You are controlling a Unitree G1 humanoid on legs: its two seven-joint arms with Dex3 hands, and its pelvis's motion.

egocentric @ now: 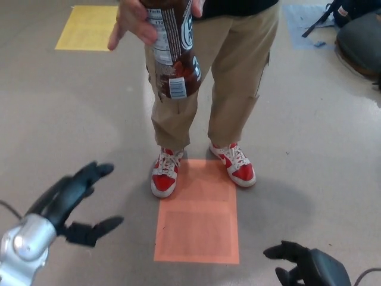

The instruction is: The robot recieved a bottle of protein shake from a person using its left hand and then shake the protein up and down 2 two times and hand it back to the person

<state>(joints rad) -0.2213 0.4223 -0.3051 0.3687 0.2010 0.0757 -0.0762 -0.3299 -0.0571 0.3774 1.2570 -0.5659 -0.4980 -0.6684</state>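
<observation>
Left hand: the robot's left hand [74, 205] sits low at the picture's left, holding nothing; its thumb and fingers are spread apart, well below the bottle and not touching it

Yellow patch: a yellow floor marking [87, 27] lies at the upper left, behind the person's hand

Person's hand: a person's hand [136, 21] grips the bottle near its top, fingers splayed; the grip looks like the only support the bottle has

Bottle: the protein shake bottle [174, 53] hangs roughly upright in front of the person's trousers [208, 77]; brown liquid shows through the lower part, with a white label and barcode; how full it is I cannot tell, and the cap is out of frame

Orange patch: an orange floor marking [198, 211] lies under the toes of the red-and-white shoes [202, 170]

Right hand: the robot's right hand [297, 259] shows only partly at the bottom edge; its fingers are partly apart

Stage: judged from the layout, the bottle is with the person and the robot has no share in it

Risk: if the person lets go, the bottle falls to the floor, since the left hand is too far below to catch it; a loose cap would spill shake on the floor
</observation>
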